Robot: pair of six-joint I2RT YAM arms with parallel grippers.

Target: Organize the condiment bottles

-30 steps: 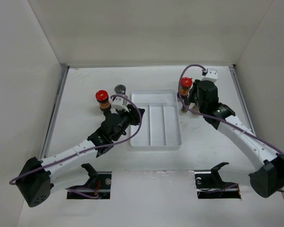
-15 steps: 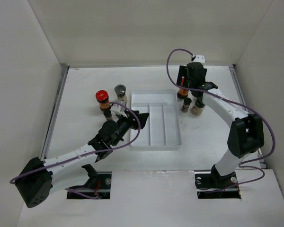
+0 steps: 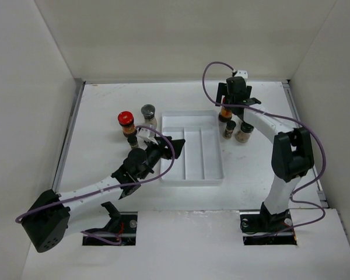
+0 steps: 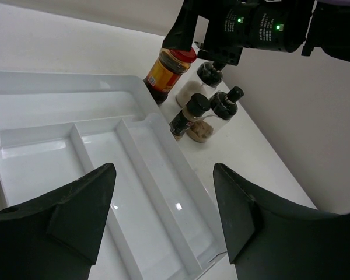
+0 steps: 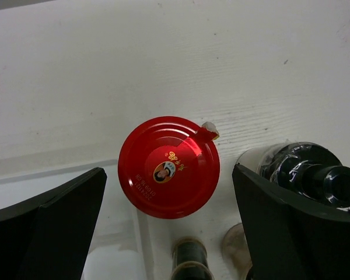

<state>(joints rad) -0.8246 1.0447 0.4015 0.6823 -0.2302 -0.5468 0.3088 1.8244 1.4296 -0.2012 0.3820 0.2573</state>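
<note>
Left claw [image 4: 163,174]: nearest to me, fingers spread wide with nothing between them, hanging over the left rim of the tray [image 3: 192,179].
Tray: white, three long compartments, lying flat on the surface [image 3: 99,99]; I place everything else from it.
Left of the tray: a red-capped bottle [image 3: 125,119] and a grey-lidded bottle [image 3: 147,111] stand upright close together, off the tray's far-left corner.
Right of the tray: a slim dark bottle [image 3: 229,129] stands just beside the right rim, with a tan-filled black-capped bottle [image 3: 243,133] next to it on the side away from the tray.
Far-right corner of the tray: a second red-capped bottle [image 4: 168,70], brown contents, stands upright just off the rim; a white-filled black-capped bottle [image 5: 306,169] stands just beside it.
Right claw [image 5: 168,170]: farthest out, over that second red cap. I see its fingers wide apart, with a gap on each side of the cap, gripping nothing.
</note>
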